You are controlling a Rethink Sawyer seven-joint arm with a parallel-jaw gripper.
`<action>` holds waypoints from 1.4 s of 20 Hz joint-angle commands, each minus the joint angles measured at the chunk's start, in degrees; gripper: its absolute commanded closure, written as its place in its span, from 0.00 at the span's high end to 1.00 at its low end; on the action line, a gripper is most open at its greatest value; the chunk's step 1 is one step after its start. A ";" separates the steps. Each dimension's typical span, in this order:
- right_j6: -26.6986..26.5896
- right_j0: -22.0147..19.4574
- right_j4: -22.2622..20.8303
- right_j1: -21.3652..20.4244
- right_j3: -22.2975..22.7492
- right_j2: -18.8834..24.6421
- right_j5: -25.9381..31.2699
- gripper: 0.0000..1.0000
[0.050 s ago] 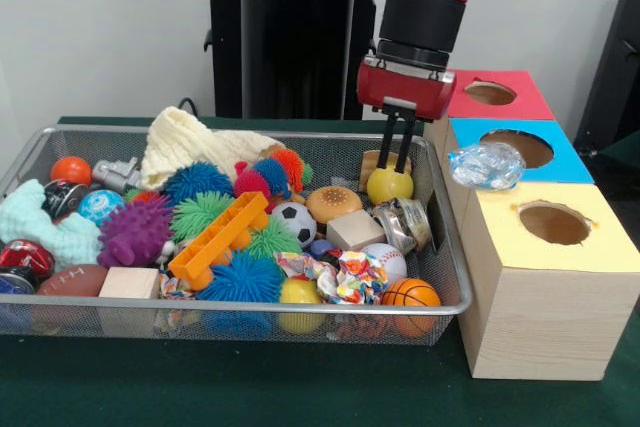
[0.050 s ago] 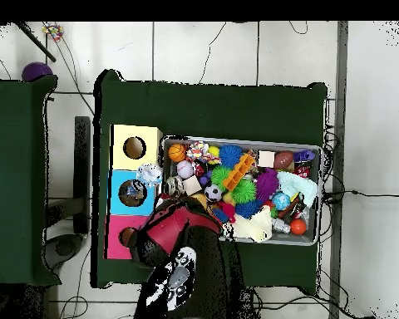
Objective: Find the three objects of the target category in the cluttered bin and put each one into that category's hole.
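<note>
Hand fingers close together, at yellow ball in bin.

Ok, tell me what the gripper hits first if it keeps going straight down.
The yellow ball. The gripper points down at a slant with its fingers at or just above the ball's top; whether they already touch is unclear.

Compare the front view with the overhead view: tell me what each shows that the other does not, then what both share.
Only the front view shows the claw with its fingers down at a yellow ball at the bin's back corner; overhead, the arm covers that spot. Only the overhead view shows the whole green table and a purple object on the floor by a neighbouring table. Both show the wire bin of toys, the crumpled clear plastic on the blue box, and the red, blue and yellow holed boxes.
</note>
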 commanded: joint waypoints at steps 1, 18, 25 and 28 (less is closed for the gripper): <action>-5.23 -4.83 0.37 1.10 -5.00 3.43 5.87 0.00; -5.03 -6.37 2.60 3.63 -14.42 6.77 16.39 0.00; -1.63 -3.59 3.31 3.93 -15.88 5.42 18.29 0.00; -0.56 -2.37 3.88 4.02 -16.32 4.79 18.61 0.00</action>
